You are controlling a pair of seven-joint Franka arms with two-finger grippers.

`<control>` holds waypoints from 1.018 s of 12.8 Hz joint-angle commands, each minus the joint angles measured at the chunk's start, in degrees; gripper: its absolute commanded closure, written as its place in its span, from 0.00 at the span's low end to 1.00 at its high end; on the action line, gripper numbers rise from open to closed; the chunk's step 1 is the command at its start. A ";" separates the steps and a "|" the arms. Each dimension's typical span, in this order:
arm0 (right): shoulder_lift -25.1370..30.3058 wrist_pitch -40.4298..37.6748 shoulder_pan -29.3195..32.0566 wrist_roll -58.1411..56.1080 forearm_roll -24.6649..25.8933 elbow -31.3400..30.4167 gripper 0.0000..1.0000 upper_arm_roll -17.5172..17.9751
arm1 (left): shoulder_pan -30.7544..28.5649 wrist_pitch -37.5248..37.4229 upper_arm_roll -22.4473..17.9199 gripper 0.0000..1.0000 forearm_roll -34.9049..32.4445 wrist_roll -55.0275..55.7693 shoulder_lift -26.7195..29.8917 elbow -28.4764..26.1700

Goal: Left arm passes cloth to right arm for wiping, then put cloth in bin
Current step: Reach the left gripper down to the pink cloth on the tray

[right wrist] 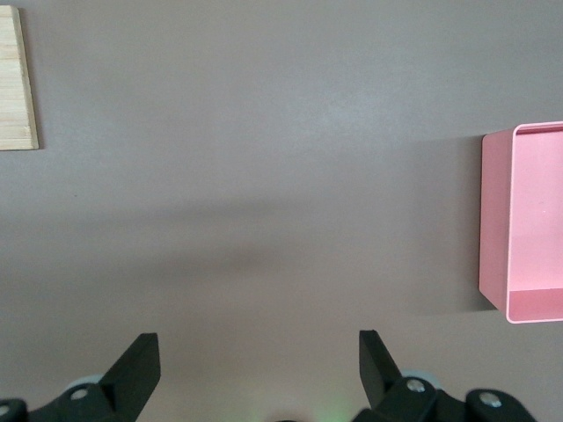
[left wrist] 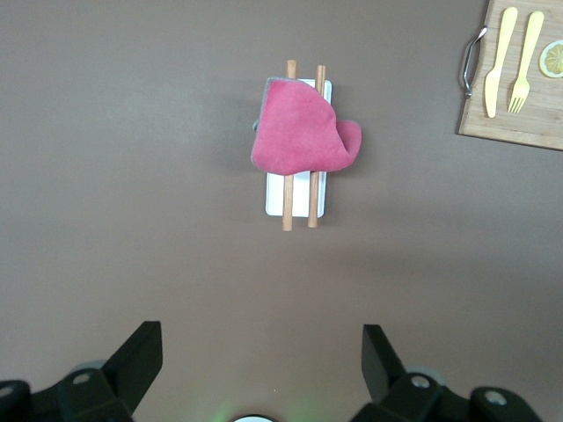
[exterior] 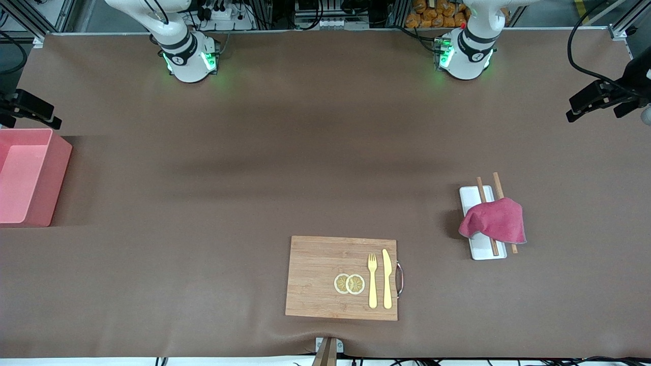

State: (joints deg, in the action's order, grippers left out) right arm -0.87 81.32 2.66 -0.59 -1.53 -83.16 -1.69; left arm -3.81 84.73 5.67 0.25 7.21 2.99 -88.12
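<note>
The magenta-pink cloth (exterior: 493, 219) lies crumpled over two wooden chopsticks (exterior: 481, 190) on a flat white tray (exterior: 470, 195), toward the left arm's end of the table. It also shows in the left wrist view (left wrist: 303, 132). The pale pink bin (exterior: 53, 188) stands at the right arm's end of the table and looks empty; it also shows in the right wrist view (right wrist: 494, 224). My left gripper (left wrist: 261, 352) is open and empty, high over bare table near its base. My right gripper (right wrist: 259, 352) is open and empty, high over bare table. Both grippers show in the front view.
A wooden board (exterior: 320, 269) with a metal handle lies near the front camera. On it are a yellow fork (exterior: 373, 280), a yellow knife (exterior: 387, 278) and two lemon slices (exterior: 349, 283). My black grippers hang over the table's two ends (exterior: 30, 108) (exterior: 602, 96).
</note>
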 commanded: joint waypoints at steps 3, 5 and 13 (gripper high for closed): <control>-0.18 0.16 -0.46 0.77 -0.84 0.28 0.00 -0.33 | 0.29 -0.97 -0.40 0.00 0.19 0.00 0.09 0.32; -0.18 0.16 -0.55 0.77 -0.84 0.28 0.00 -0.25 | -0.32 -0.88 -1.10 0.00 0.89 -0.96 -2.01 0.06; -0.97 0.07 -0.63 0.24 -0.75 0.28 0.00 -0.25 | -0.76 20.95 -1.10 0.00 0.19 -0.97 -10.72 -13.88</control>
State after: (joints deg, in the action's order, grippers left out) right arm -1.22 81.34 2.60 -0.60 -1.53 -83.22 -1.63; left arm -4.12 98.08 4.65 0.25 6.76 -9.15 -95.03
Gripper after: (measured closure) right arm 0.000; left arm 0.000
